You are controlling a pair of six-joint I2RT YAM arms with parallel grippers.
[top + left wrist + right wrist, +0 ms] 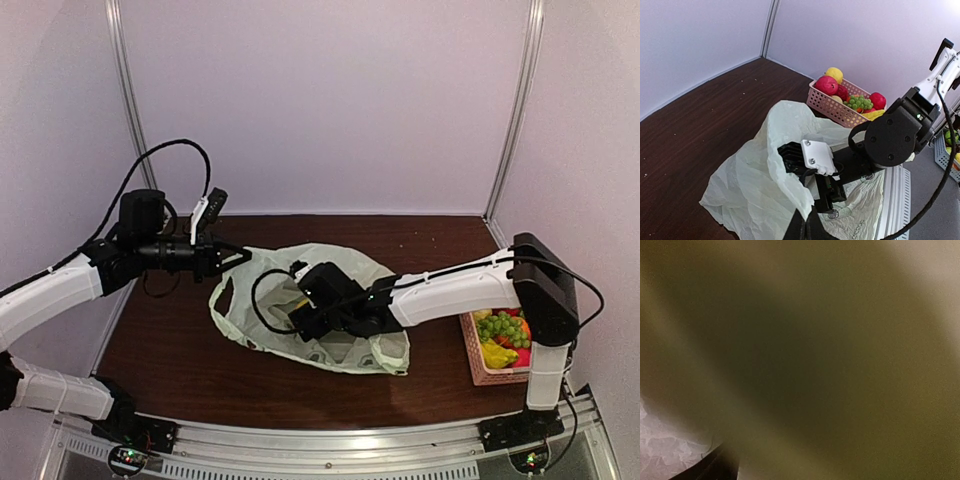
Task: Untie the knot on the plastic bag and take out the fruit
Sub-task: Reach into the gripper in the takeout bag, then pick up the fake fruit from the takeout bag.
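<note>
The pale green plastic bag (345, 265) lies open in the middle of the table; no knot shows. My left gripper (238, 257) is shut on the bag's left rim and holds it lifted; in the left wrist view its fingers (807, 227) pinch that edge. My right gripper (303, 316) reaches into the bag's mouth, its fingertips hidden by plastic. A bit of yellow fruit (298, 303) shows beside it. The right wrist view is filled by a blurred yellow-olive surface (815, 355), very close. Whether the jaws are open or shut does not show.
A pink slatted basket (490, 372) with green grapes (503, 327), red and yellow fruits stands at the right edge; it also shows in the left wrist view (832, 106). White walls enclose the dark wooden table (160, 340).
</note>
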